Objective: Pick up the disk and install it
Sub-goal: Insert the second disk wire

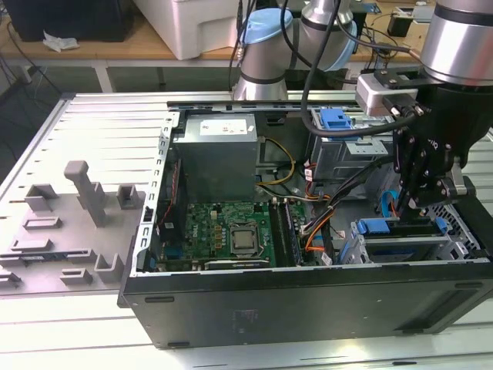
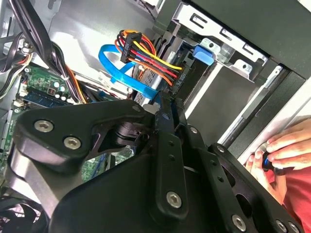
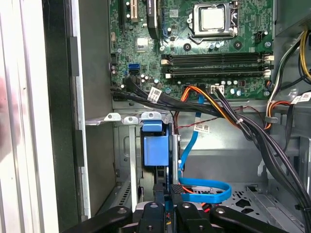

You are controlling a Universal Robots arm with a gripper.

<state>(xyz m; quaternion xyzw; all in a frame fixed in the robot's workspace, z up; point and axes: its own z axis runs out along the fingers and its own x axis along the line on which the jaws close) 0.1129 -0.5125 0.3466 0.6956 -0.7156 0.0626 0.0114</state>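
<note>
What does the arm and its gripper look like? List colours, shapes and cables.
The arm is silver-grey and cylindrical, with pale blue joint caps and black cables along it. A white-grey box sits at the wrist. The gripper is matte black, built of bolted linkage bars with silver screw heads.

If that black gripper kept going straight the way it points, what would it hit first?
Probably the disk, standing on edge in the drive bay directly ahead of the gripper; the depth between them is unclear.

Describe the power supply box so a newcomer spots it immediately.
In the exterior view, an open black computer case lies on its side. Beyond its green motherboard, toward the far wall, sits the power supply: the one plain grey metal box with a white sticker.
</note>
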